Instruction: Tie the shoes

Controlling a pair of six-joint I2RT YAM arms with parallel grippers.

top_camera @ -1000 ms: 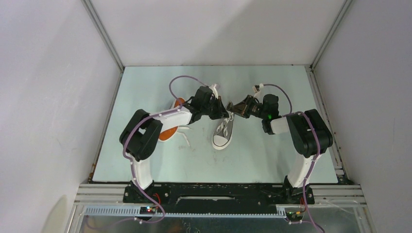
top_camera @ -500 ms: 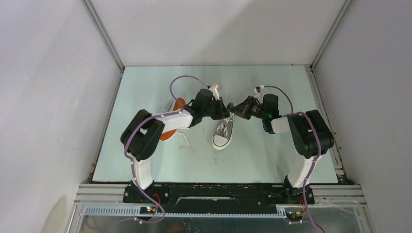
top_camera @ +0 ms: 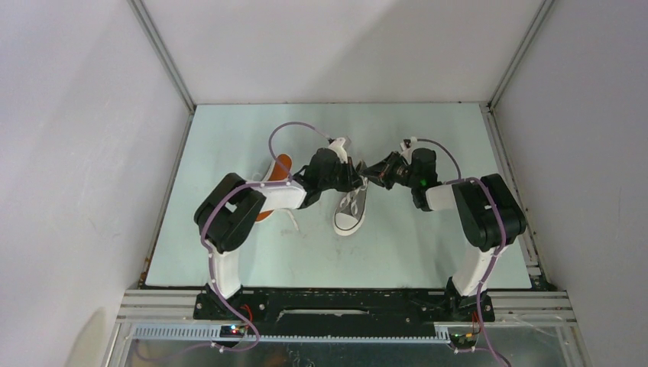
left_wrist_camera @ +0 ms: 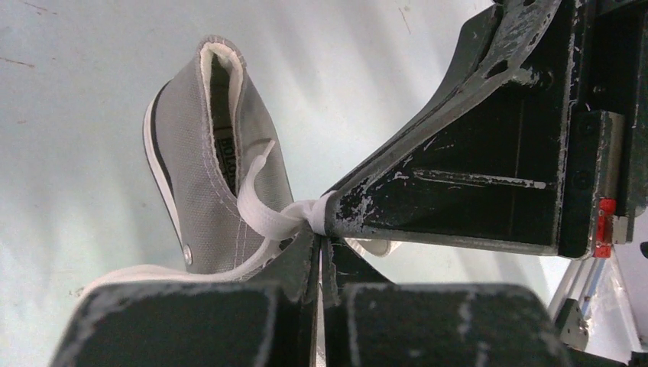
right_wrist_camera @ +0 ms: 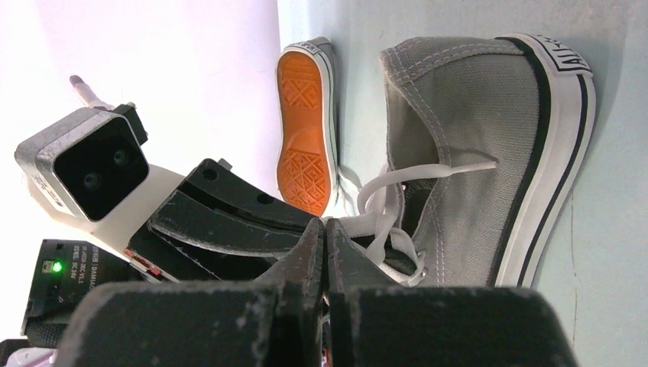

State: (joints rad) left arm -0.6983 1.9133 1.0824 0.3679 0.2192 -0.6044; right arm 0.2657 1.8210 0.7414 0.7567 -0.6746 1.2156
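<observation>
- The upright shoe [top_camera: 351, 211] stands on its sole mid-table [top_camera: 229, 138], with its white toe cap toward the arms' bases.
- The tipped shoe [right_wrist_camera: 306, 130] lies on its side just left of the upright shoe. Its orange sole is turned outward, and the left arm covers part of it in the top view.
- Inside the upright shoe's collar, the left wrist view shows a pale lining and a small label. The rest of the inside is in shadow.
- The lace [left_wrist_camera: 269, 216] hangs over the upright shoe's collar as a flat white band and gathers at the point where the two grippers meet.
- The left gripper [left_wrist_camera: 319, 256] has its jaws pressed together. A thin white sliver of lace runs between the fingers.
- The right gripper [right_wrist_camera: 325, 229] also has its jaws together. Lace strands run to its tip, and in the left wrist view the band wraps at that tip.
- Both grippers sit tip to tip over the heel end of the upright shoe, just above its opening.
</observation>
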